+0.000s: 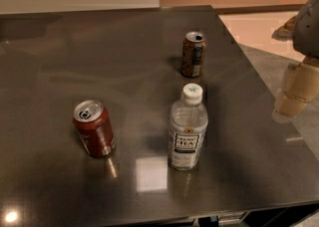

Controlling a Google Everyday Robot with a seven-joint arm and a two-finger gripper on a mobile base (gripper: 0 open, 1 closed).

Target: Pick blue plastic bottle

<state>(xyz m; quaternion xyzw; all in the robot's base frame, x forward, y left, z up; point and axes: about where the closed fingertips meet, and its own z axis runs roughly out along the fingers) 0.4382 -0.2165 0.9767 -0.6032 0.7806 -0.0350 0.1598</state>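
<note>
One red can (94, 129) left, one brown can (193, 54) behind my bottle (188, 131); gripper (294, 94) hung off the table's (99, 47) right edge, couldn't tell its grip.

Upright blue plastic bottle (188, 131), white cap, end effector (293, 96) well right

We see the bottle (187, 129) upright on the table (60, 47) towards its front edge, a near can (94, 129) to its left, a far can (193, 54) behind it — the gripper (293, 91) hangs beyond the table's right edge.
</note>
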